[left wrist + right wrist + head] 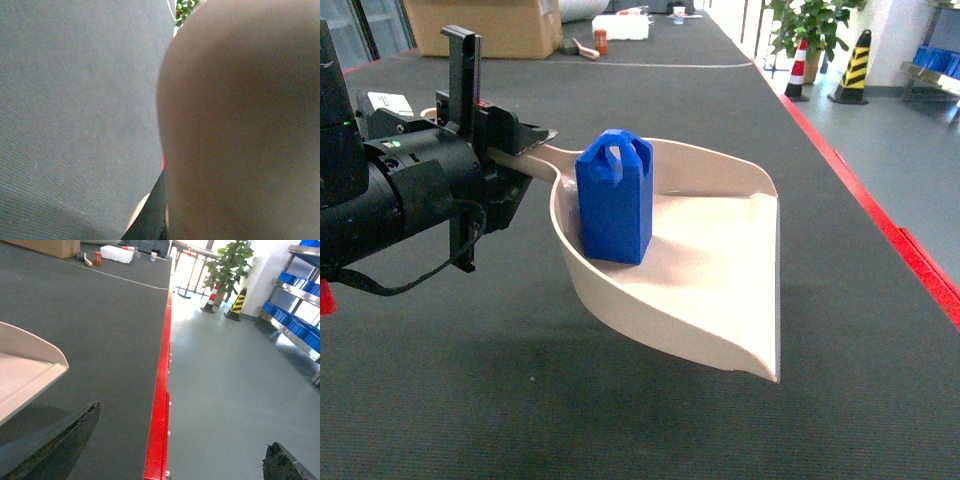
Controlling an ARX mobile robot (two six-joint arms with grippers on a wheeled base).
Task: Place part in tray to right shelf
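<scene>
The beige tray (700, 280) hangs in the air above the dark table, held level. My left gripper (520, 150) is shut on its thin handle at the left. The blue part (615, 200) stands upright inside the tray, near the handle end. In the left wrist view the tray's underside (240, 125) fills the right side, close to the lens. My right gripper (184, 440) is open and empty over the table's red edge, with the tray's corner (25, 370) to its left. The right shelf (300, 287) with blue crates (292, 279) stands far off across the floor.
A red strip (159, 415) marks the table's right edge, with grey floor beyond. Striped traffic cones (851, 68) and a potted plant (227, 265) stand near the shelf. A cardboard box (485, 25) and a white box (620, 27) sit at the table's far end.
</scene>
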